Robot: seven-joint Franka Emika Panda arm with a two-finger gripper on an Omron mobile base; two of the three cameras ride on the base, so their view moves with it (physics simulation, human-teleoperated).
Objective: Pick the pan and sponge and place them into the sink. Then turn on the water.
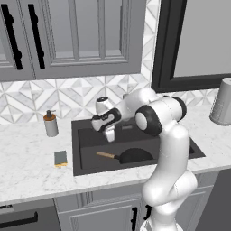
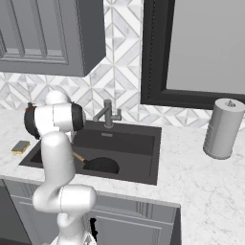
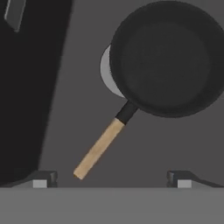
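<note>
Lying in sink: the pan (image 1: 135, 155) rests flat on the floor of the sink (image 1: 85, 140), its wooden handle pointing toward the sink's left side.
Pan from above: in the hand view the pan (image 3: 168, 59) covers part of the round metal drain (image 3: 107, 72), which peeks out beside its rim.
Sponge: the sponge (image 1: 60, 158) lies on the counter (image 1: 31, 167) just left of the sink, apart from the pan; from the right base view it (image 2: 20, 146) shows beside the sink's far-left corner.
Gripper: the gripper (image 1: 109, 135) hangs over the sink's left half, above the pan handle, released and grasping nothing; its two tips (image 3: 43, 179) stand wide apart in the hand view, with the handle end between them further down.
Nearby things: a soap dispenser (image 1: 50, 123) stands on the counter behind the sponge; a grey canister (image 2: 223, 128) stands on the counter right of the sink.
Faucet: the faucet (image 2: 107, 114) stands behind the sink in the right base view; in the left base view the arm covers it.
</note>
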